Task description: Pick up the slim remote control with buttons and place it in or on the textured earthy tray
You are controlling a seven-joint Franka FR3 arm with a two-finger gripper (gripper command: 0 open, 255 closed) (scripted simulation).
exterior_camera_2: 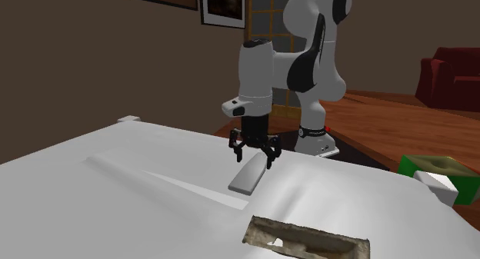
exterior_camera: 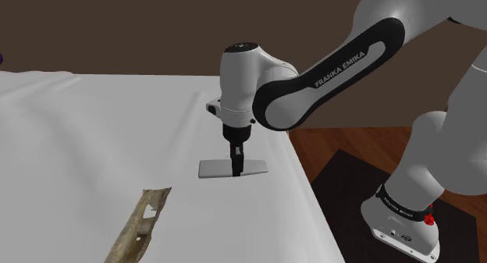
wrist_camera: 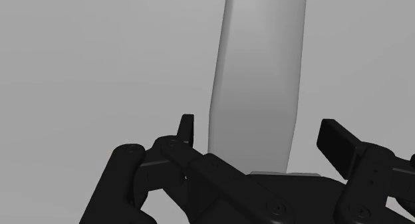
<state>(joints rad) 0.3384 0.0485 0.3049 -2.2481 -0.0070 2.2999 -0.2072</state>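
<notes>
Jaws stand open astride the pale remote; grasp pending; next: close on it, lift toward the tray.

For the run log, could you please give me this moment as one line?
phase: pre-grasp | gripper: open, astride remote, not touching | remote: flat on white surface | tray: apart from remote

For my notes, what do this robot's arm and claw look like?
White rounded arm with dark joint bands, one lettered FRANKA EMIKA in white. Small red marks near its base. The claw is all black, with two fingers.
</notes>
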